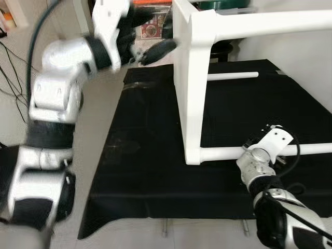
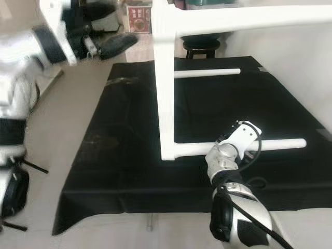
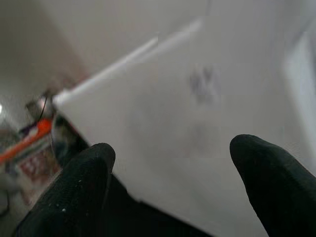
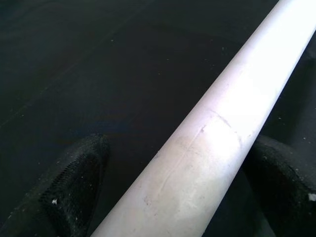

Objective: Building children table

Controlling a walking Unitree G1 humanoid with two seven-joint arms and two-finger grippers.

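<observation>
One white table frame [image 1: 193, 78] standing on edge, three white round legs, two lower ones [image 2: 270, 144] and an upper one [image 1: 232, 75], one black cloth [image 1: 145, 150], one dark stool [image 2: 199, 51] and two grippers, left [image 1: 150, 49] and right [image 2: 228, 140], are counted.

Your right claw [image 4: 177, 197] straddles a white round table leg [image 4: 217, 138], one black fingertip [image 4: 69, 182] on each side of it. The fingers stand apart, the leg running between them, and you cannot tell whether they touch it. Faint scuffs mark the leg's surface. Beneath it lies a black cloth [image 4: 98, 64].
</observation>
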